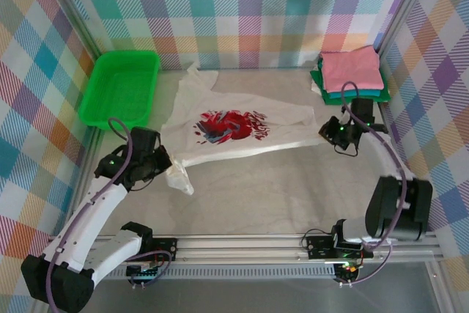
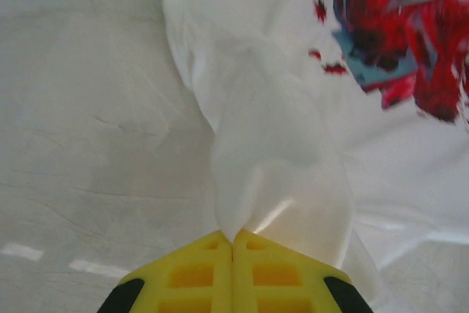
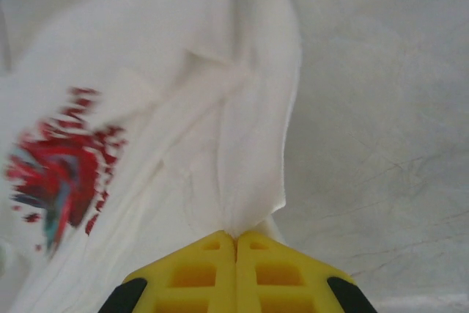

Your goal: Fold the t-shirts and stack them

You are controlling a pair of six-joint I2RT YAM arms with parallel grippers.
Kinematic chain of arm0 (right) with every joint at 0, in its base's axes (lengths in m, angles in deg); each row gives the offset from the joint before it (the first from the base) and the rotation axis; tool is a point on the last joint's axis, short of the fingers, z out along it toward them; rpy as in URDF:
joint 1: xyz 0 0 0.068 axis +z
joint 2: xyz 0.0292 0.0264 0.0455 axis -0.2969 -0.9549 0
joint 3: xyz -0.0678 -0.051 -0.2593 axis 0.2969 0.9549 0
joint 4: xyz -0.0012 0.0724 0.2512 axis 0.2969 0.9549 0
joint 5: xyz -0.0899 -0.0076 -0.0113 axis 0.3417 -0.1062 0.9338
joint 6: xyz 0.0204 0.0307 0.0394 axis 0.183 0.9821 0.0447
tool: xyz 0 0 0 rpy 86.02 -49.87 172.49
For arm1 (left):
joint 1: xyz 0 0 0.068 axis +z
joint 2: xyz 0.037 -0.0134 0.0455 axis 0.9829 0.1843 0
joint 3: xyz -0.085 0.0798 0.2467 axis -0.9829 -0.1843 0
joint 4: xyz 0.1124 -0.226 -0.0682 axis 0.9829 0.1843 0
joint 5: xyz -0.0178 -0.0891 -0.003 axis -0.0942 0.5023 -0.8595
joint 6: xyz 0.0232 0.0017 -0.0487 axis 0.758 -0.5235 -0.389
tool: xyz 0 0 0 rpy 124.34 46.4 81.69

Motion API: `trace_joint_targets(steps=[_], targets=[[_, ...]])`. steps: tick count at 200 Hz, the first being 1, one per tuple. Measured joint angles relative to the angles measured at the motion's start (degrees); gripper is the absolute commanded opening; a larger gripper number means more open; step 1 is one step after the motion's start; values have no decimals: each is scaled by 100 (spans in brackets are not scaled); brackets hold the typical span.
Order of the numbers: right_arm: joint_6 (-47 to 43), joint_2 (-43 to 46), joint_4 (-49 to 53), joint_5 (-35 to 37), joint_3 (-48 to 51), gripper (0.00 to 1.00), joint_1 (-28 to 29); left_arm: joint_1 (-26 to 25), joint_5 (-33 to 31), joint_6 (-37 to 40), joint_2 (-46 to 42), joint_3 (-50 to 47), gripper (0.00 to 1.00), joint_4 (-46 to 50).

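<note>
Top view: the shirt (image 1: 227, 126) lies print-up mid-table, stretched between the left gripper (image 1: 163, 160) at its near-left corner and the right gripper (image 1: 327, 128) at its right edge. The folded stack (image 1: 350, 71) sits far right and the tray (image 1: 121, 86) far left. The table (image 1: 278, 188) is smooth and pale, with plaid walls (image 1: 242, 5) close on three sides.

Left wrist: jaws are together, pinching a bunched corner of cloth.

Right wrist: jaws are together, pinching a gathered edge.

Assessment: the cloth is light, thin and limp, and likely to sag and drag. Corner and hem grips suit it best.
</note>
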Motion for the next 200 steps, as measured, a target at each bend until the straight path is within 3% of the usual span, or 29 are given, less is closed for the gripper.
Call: trace_joint_targets(steps=[52, 68, 80, 90, 108, 124, 156, 165, 200], targets=[[0, 627, 551, -76, 219, 0, -92, 278, 160, 470, 52, 162, 0, 643], [28, 658, 804, -109, 638, 21, -107, 284, 409, 570, 72, 94, 5, 778], [37, 730, 1056, -98, 896, 26, -111, 289, 560, 634, 94, 90, 16, 903], [72, 876, 1318, -85, 988, 28, -111, 291, 728, 708, 107, 90, 35, 1010], [79, 1307, 1659, -17, 951, 33, -111, 297, 1215, 769, 74, 94, 36, 1178], [68, 1589, 1884, 35, 706, 34, -111, 297, 1620, 833, -103, 118, 44, 1213], [72, 1180, 1731, -4, 129, 41, 13, 299, 1784, 905, -369, 345, 42, 846], [66, 883, 1578, 4, 28, 42, 98, 297, 1799, 916, -236, 365, 37, 588], [107, -586, 844, 149, -337, 44, 240, 98, 1720, 953, 1781, 376, 30, -955]])
